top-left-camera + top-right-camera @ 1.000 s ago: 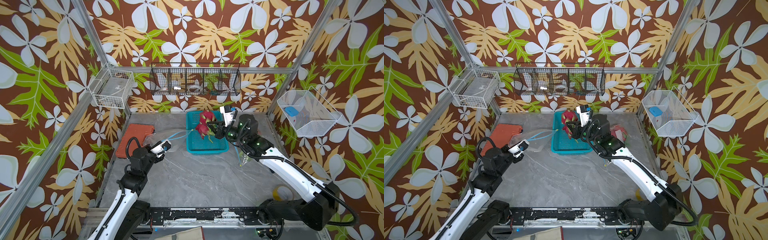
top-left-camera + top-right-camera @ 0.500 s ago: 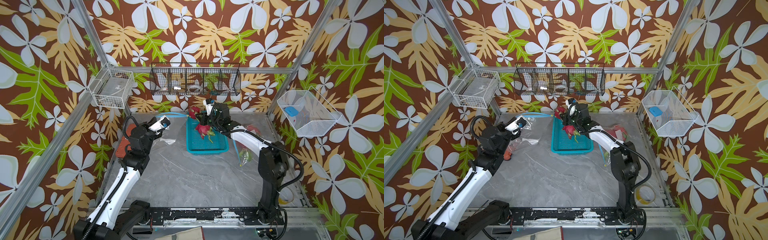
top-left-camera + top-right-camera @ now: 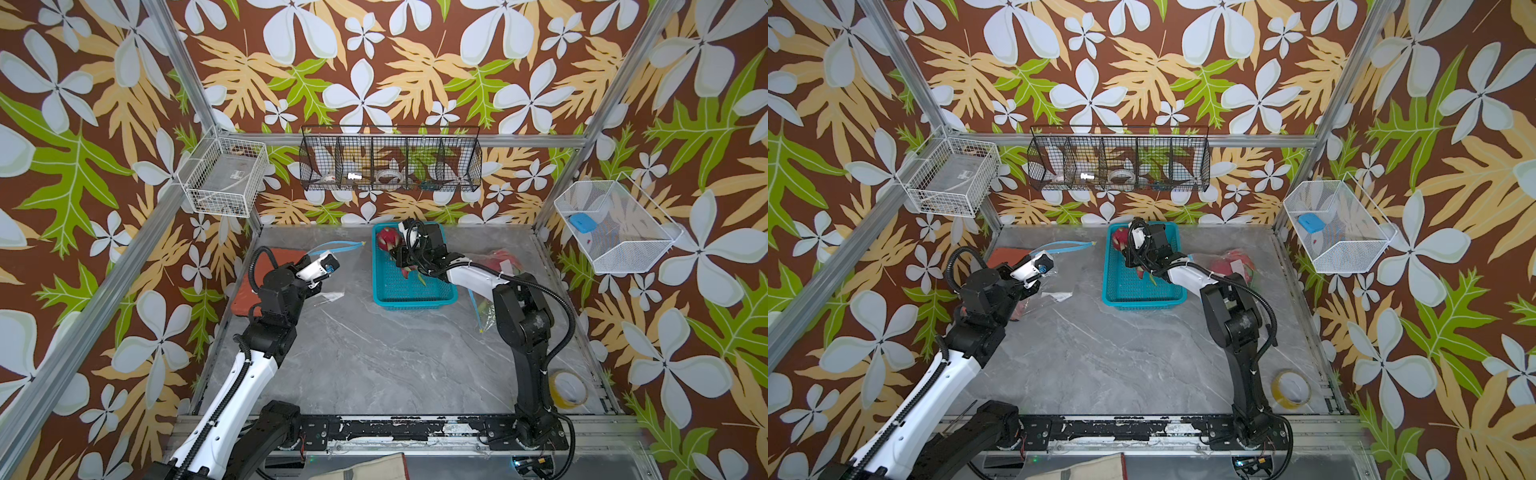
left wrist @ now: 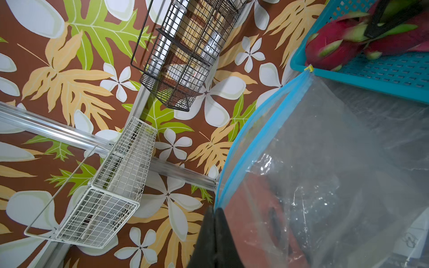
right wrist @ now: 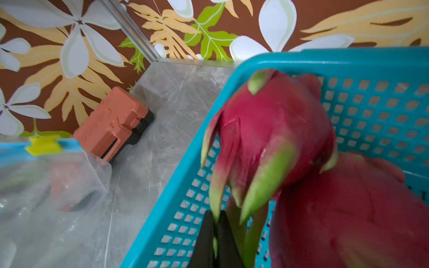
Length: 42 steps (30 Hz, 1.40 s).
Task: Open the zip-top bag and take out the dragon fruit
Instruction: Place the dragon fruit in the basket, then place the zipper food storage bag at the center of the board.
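Right gripper (image 5: 215, 222) pinched shut on green scale tip of dragon fruit (image 5: 274, 130) inside teal basket (image 5: 371, 111), left gripper (image 4: 214, 214) clamped on zip-top bag (image 4: 325, 162) at blue zip edge, white label (image 3: 330, 296) on bag unreadable.

The left arm (image 3: 249, 374) and right arm (image 3: 478, 277) wore glossy white shells between chunky black joint housings, with black corrugated cables (image 3: 570, 316) looping alongside. The left pincer (image 4: 214, 210) and right pincer (image 5: 214, 215) had matte black fingers.

Well apart from the basket (image 3: 411, 300), the left gripper (image 4: 214, 211) clamps the bag (image 4: 325, 162) by its rim. The right arm (image 3: 478, 277) reaches over the basket, with the right gripper (image 5: 215, 217) pinching a dragon fruit (image 5: 274, 130) scale.
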Available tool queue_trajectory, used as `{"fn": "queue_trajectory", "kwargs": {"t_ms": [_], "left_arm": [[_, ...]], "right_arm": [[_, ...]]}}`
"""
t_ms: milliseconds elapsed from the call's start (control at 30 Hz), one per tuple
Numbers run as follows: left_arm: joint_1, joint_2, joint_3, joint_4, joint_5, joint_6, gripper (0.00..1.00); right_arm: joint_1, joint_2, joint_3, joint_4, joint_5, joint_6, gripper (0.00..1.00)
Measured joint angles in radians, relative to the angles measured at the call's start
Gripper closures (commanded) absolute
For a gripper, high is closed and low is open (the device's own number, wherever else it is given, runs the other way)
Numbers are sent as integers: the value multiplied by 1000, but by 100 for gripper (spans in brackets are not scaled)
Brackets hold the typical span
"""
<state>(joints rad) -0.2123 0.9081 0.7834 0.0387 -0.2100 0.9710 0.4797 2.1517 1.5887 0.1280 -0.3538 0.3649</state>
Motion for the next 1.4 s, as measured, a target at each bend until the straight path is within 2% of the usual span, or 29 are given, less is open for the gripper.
{"fn": "queue_trajectory", "kwargs": {"t_ms": [100, 233, 400, 433, 467, 533, 567, 600, 667, 733, 900, 1067, 1233, 1400], "left_arm": [[0, 25, 36, -28, -10, -30, 100], [0, 67, 87, -70, -25, -81, 100], [0, 116, 151, -127, -41, -155, 100], [0, 127, 166, -136, -44, -171, 95], [0, 138, 180, -139, -45, -185, 84], [0, 158, 205, -140, -51, -208, 39], [0, 166, 212, -140, -53, -216, 24], [0, 174, 219, -140, -55, -225, 16], [0, 195, 242, -151, -55, -239, 8], [0, 230, 305, -196, -49, -263, 7], [1, 380, 610, -380, 37, -333, 8], [1, 509, 816, -607, 163, -367, 8], [1, 544, 841, -800, 265, -391, 8], [2, 485, 702, -902, 333, -396, 10]], "right_arm": [[2, 1, -11, -8, 45, -25, 58], [5, -18, -30, -39, 101, -58, 41], [11, -155, -94, -62, 151, -90, 37], [12, -201, -116, -58, 162, -95, 36], [13, -246, -139, -55, 170, -100, 35], [17, -356, -198, -42, 176, -104, 29], [19, -407, -226, -42, 186, -107, 24], [20, -464, -257, -43, 201, -108, 19], [22, -571, -314, -49, 242, -119, 13], [20, -665, -357, -78, 314, -137, 0], [18, -804, -415, -239, 558, -167, 0], [17, -905, -538, -387, 737, -144, 12], [12, -909, -650, -467, 809, -95, 17], [11, -828, -678, -476, 845, -69, 24]]}}
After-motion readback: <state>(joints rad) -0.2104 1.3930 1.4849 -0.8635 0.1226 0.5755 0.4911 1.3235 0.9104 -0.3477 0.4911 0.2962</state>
